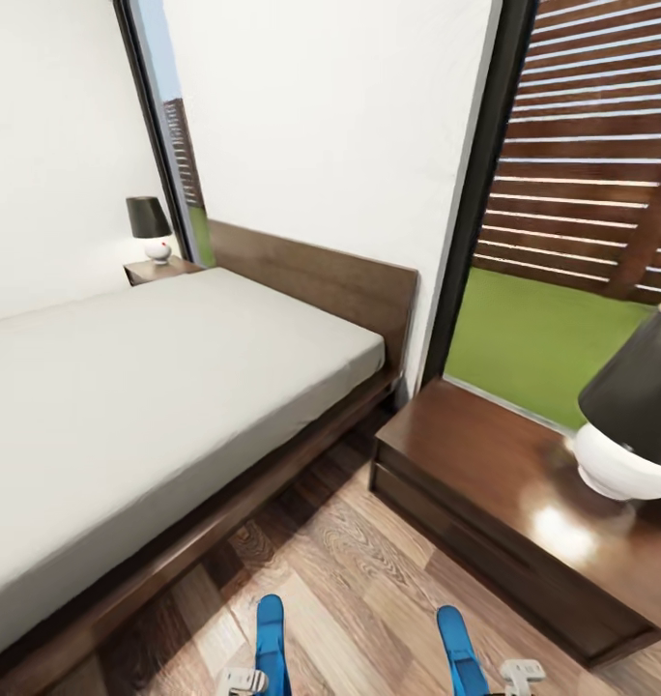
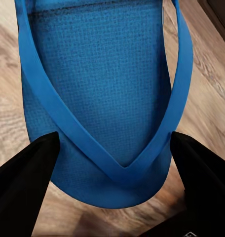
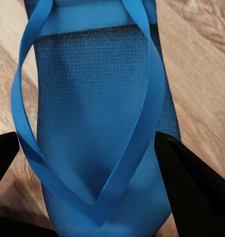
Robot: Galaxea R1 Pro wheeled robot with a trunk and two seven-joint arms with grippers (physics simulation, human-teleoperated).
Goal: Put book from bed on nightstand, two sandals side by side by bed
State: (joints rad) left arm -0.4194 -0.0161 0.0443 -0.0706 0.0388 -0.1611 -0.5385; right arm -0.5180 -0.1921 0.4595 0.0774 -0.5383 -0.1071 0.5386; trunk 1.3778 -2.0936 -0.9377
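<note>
Wrist views — each sandal between spread fingers, floor beneath

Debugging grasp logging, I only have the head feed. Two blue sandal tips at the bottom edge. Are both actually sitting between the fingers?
Observer: Left wrist view shows the left sandal between the left gripper's fingers, one finger at each edge of its toe end.
Operator: Right side?
Observer: Same there: the right sandal lies between the right gripper's fingers, its thong strap crossing the sole.
Operator: Lifted or on the floor?
Observer: Can't tell; wood floor shows behind both, but contact isn't clear. Whether the fingers are clamped isn't clear either.
</note>
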